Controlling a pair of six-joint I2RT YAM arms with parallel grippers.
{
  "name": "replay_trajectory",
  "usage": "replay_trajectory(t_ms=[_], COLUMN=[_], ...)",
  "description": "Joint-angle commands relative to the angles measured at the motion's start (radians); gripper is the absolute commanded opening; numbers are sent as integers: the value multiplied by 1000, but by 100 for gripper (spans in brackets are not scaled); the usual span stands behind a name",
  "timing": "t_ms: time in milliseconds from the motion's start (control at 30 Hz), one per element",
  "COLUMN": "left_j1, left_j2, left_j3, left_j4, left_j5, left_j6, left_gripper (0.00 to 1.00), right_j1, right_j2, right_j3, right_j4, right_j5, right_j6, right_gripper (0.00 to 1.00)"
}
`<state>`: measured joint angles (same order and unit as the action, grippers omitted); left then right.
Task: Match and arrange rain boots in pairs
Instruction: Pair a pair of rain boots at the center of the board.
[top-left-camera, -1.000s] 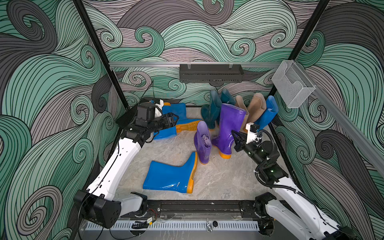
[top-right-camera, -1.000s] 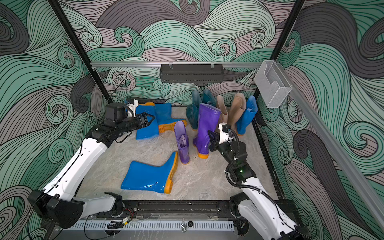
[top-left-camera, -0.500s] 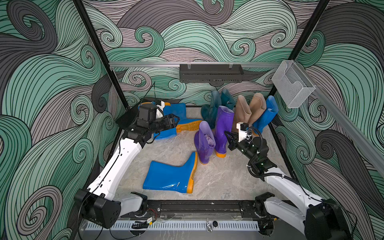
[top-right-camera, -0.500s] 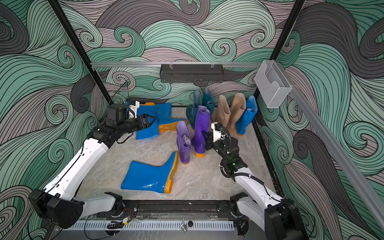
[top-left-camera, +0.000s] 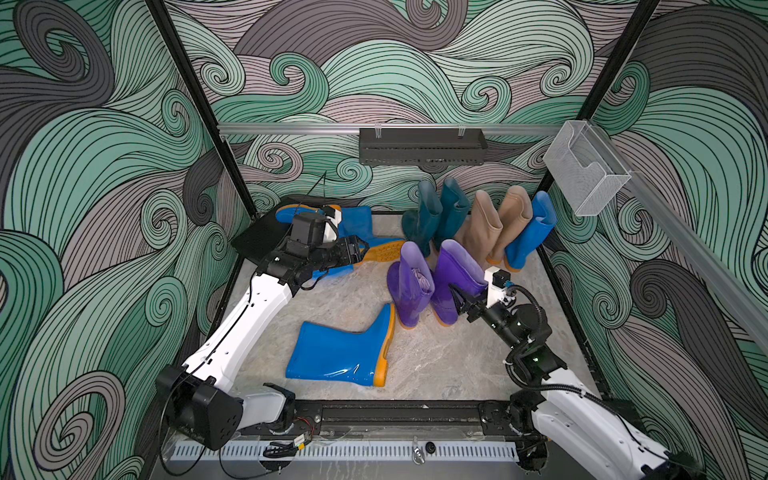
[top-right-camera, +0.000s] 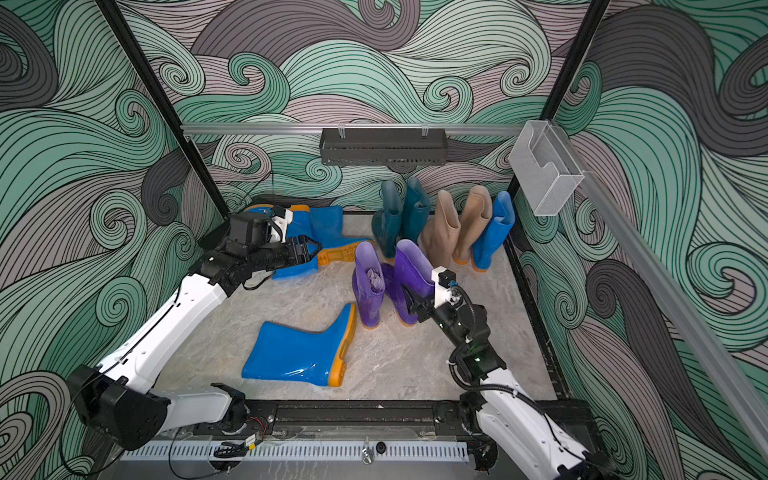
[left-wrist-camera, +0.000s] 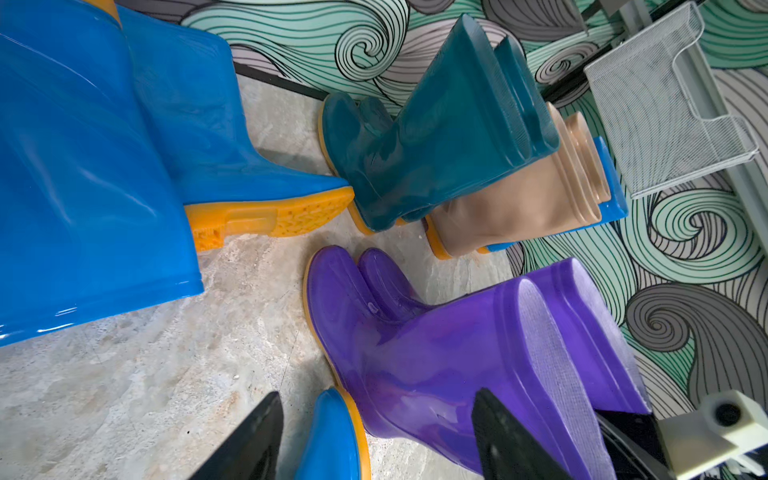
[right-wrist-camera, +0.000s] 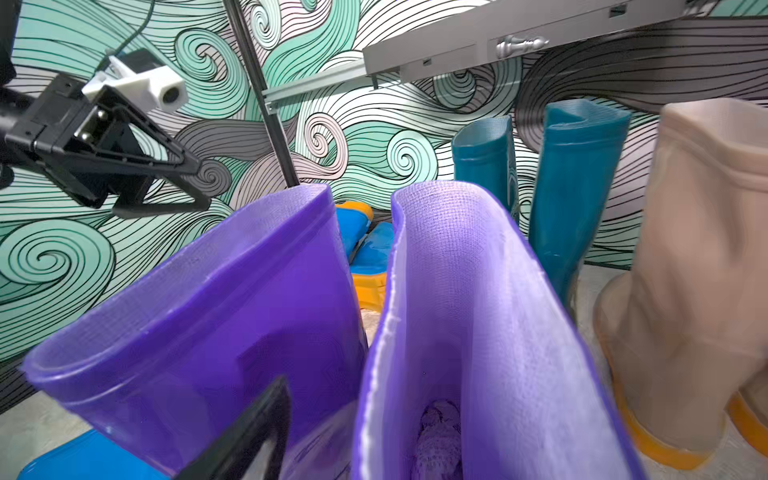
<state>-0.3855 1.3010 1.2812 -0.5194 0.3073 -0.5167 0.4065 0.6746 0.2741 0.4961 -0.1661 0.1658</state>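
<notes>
Marbled floor (top-left-camera: 436, 365), purple boots (top-left-camera: 415, 291) side by side

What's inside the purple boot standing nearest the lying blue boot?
A pale crumpled wad sits inside the purple boot; the shaft wall hides the foot below it.

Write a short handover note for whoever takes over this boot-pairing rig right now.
Left tool: open, empty, over two blue boots lying at the back left.
Right tool: open beside the purple pair, gripping nothing.
Done: purple pair standing together in the middle; teal pair and beige pair standing at the back.
To do: pair the four blues: the upright blue boot beside the beige pair, the blue boot on its side in front, and the two at the back left.
</notes>
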Motion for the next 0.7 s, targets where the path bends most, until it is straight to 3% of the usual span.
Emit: replay_trajectory(t_ms=[0,33,67,100,167,267,333,433,500,567,667], left_j1=[-60,-78,-100,-120,-156,-203,-220,-242,-259,-272,-274], left_j2=[28,34,42,47,58,73,85,115,168,199,224], left_j3=[67,78,91,105,128,161,174,181,199,220,221], left_j4=[-31,-35,-41,-45,-42,-44,-43,-41,-47,-66,-64], left_j5=[30,30,30,30,29,14,9,19,33,30,8], left_j6=[54,64,75,84,107,143,154,162,166,172,161], left_gripper=[75,76,77,81,89,90,90,90,90,89,86], right_j1=[7,6,10,18,35,71,100,163,201,231,272], right_j2=[-28,-21,-3,21,70,136,177,239,274,295,306], right_j3=[37,53,75,99,128,135,148,167,176,190,207], right_j4=[-155,-186,-221,-253,-271,-222,-207,-183,-163,-160,-158], right_j5=[70,61,61,76,94,153,202,287,347,398,502], right_j6=[16,12,12,22,27,50,78,96,123,141,175], right_gripper=[88,88,98,99,99,94,85,64,37,19,10])
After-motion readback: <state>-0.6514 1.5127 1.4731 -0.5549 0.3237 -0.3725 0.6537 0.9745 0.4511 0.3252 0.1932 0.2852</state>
